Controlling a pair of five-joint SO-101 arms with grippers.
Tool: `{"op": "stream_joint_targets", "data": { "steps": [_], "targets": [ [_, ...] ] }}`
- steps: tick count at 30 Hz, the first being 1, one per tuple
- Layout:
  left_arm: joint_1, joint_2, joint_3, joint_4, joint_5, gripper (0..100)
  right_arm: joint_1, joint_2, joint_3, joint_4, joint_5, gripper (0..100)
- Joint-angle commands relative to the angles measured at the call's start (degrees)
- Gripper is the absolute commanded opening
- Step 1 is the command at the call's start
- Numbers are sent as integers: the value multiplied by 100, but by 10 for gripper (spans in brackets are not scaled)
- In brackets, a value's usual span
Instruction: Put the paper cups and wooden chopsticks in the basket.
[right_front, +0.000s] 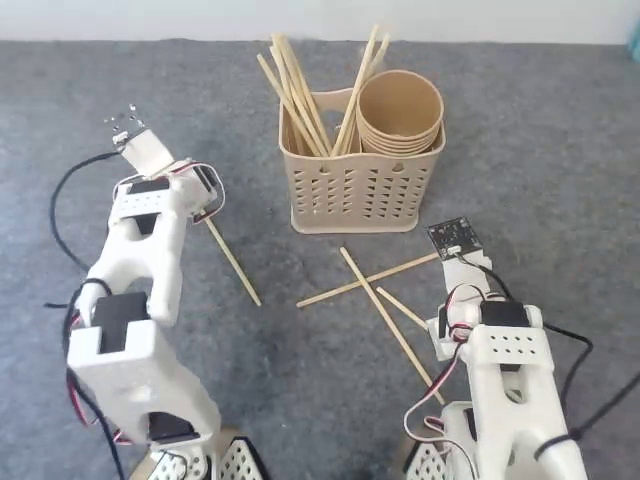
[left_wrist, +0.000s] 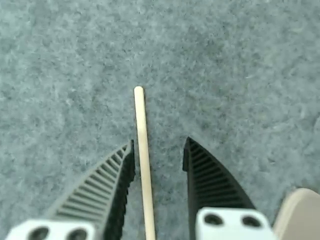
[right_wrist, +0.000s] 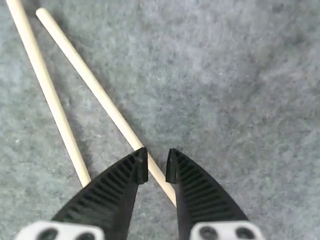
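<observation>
Grey carpet underlay everything; we saw left gripper fingers spread, straddling one chopstick; right gripper fingers barely parted over another chopstick; paper cups sat stacked in basket beside more chopsticks.

The left arm and right arm have blocky white shells, black servo blocks, looping black and red cables, and black ribbed fingers tapering to points on white screw-holed bases
</observation>
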Motion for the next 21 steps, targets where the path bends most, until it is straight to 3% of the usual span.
{"op": "stream_joint_targets", "data": {
  "steps": [1,7,14,18,21],
  "targets": [
    [-18,26,-479,79,97,148,31,-66,-9,-48,-70,72],
    [-62,703,-1560,1257,79,51,330,-66,-9,-48,-70,73],
    [-62,1855,-3319,2602,79,157,321,-66,-9,-48,-70,73],
    [-62,2453,-4242,3209,70,156,321,-66,-9,-48,-70,73],
    [-62,2822,-4822,3622,70,60,321,-66,-9,-48,-70,74]
  ]
}}
